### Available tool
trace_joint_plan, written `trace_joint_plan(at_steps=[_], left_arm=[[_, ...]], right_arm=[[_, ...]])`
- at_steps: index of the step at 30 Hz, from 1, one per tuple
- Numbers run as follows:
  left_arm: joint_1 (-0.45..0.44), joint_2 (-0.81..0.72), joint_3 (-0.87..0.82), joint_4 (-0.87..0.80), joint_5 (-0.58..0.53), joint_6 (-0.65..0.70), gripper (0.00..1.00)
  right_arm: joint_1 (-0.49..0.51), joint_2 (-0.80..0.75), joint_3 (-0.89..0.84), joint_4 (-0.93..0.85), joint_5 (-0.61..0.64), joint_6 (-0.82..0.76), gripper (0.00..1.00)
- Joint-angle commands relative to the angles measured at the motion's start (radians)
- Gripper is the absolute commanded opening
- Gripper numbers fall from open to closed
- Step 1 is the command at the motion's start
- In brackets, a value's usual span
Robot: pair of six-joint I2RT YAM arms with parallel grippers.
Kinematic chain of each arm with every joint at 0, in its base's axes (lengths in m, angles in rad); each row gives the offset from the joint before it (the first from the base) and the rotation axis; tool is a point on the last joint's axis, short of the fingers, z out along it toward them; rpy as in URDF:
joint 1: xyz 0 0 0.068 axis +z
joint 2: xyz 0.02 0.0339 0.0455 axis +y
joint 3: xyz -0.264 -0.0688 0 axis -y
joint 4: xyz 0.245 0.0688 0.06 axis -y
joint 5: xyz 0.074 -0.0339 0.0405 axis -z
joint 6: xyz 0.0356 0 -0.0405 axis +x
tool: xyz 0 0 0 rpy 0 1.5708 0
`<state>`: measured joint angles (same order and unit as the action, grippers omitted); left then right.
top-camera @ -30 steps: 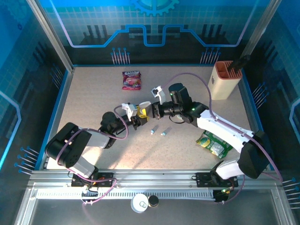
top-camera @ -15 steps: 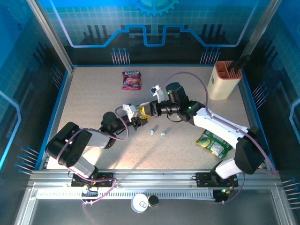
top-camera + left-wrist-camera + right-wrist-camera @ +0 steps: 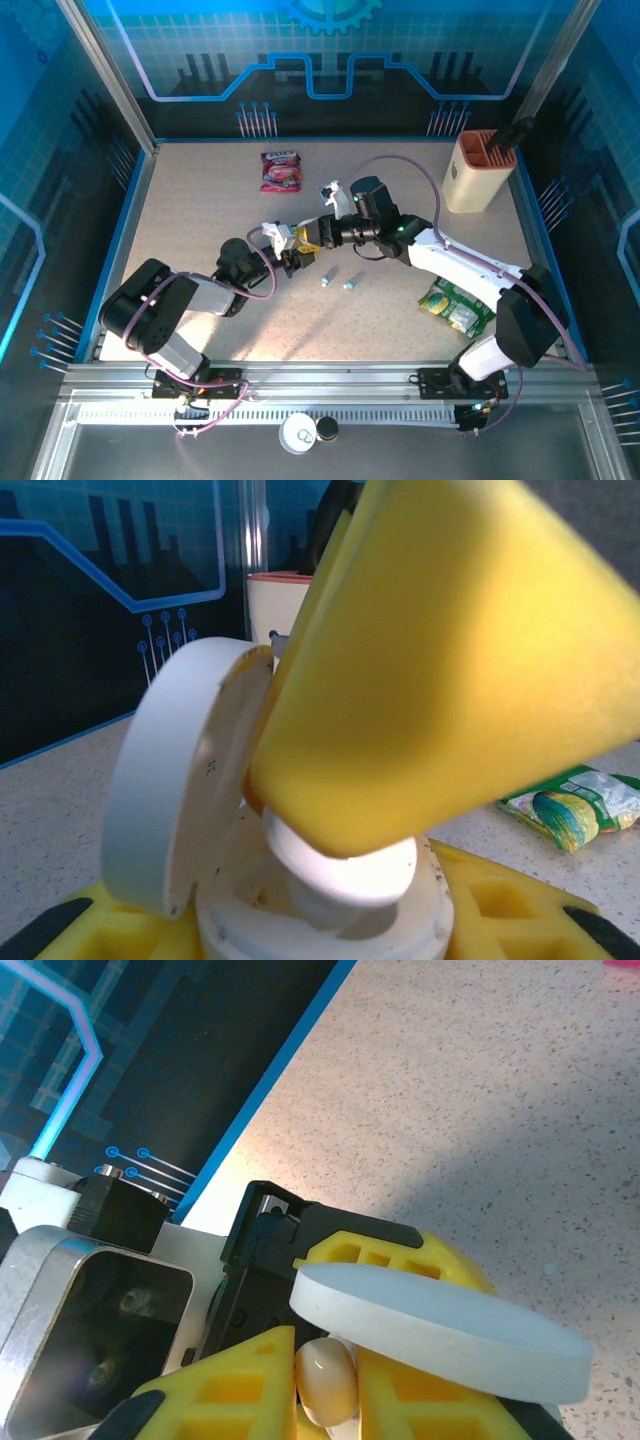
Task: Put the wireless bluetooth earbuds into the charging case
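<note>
Over the last second my right gripper (image 3: 314,236) has shifted only slightly near the middle of the top view. It still sits right against the left gripper (image 3: 291,252).

The left jaws clamp the base of the charging case (image 3: 240,900) from both sides. They hold it off the table with the lid (image 3: 175,780) swung open to the left of the left wrist frame, so the wells face the incoming arm.

The right jaws pinch one earbud (image 3: 325,1372) between the yellow pads. In the left wrist view its white body is already down at the mouth of the case, under the big yellow finger (image 3: 440,660). I cannot tell whether it is seated or only resting on the rim.

I judge this to be the pressing-in step: I hold the case steady with one arm so the other can push without it skating away.

Two more loose earbuds (image 3: 327,281) lie on the table just below the grippers in the top view, waiting their turn.
</note>
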<state>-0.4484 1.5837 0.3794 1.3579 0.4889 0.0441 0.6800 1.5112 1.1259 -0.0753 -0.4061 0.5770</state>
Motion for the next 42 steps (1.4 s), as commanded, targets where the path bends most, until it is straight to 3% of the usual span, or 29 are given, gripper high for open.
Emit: trace_joint_plan(at_steps=[1,7,12,29,42], left_arm=[[-0.008,0.002,0.030,0.044,-0.014,0.001,0.18],[-0.009,0.005,0.031,0.044,-0.017,0.003,0.18],[-0.008,0.005,0.029,0.044,-0.013,0.008,0.18],[-0.008,0.020,0.032,0.044,-0.011,0.017,0.18],[-0.008,0.032,0.038,0.044,0.007,0.019,0.18]], right_arm=[[0.003,0.020,0.012,-0.054,0.078,0.033,0.20],[0.000,0.036,0.024,-0.095,0.103,0.060,0.19],[0.000,0.035,0.032,-0.145,0.157,0.046,0.26],[0.002,0.014,0.033,-0.114,0.113,0.015,0.38],[0.017,0.060,0.074,-0.160,0.139,0.029,0.29]])
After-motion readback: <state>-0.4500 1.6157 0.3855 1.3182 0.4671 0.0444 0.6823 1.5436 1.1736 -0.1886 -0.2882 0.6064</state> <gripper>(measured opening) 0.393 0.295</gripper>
